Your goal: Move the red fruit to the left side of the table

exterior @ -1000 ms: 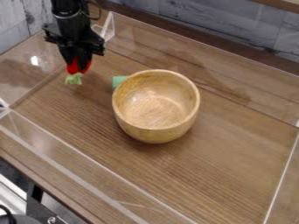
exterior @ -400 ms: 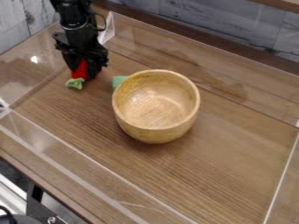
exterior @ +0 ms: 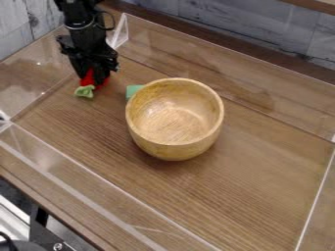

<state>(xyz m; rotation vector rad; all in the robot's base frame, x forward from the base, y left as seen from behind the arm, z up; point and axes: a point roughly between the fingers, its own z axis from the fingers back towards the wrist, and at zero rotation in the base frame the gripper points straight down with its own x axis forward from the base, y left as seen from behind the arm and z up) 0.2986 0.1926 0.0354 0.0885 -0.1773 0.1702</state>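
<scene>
So the gripper (exterior: 90, 77) sits right over the red fruit (exterior: 89, 81), jaws closed on it, gripping it. I'd lift straight up so nothing nudges it. Fruit's small, glossy red with a green leafy base, resting on the table (exterior: 249, 196) between the fingers, left of the wooden bowl (exterior: 175, 119).

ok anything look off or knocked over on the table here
Nothing stands out. The wooden bowl sits upright and looks empty, the red fruit rests on the table under the gripper, and nothing looks spilled or damaged.
</scene>
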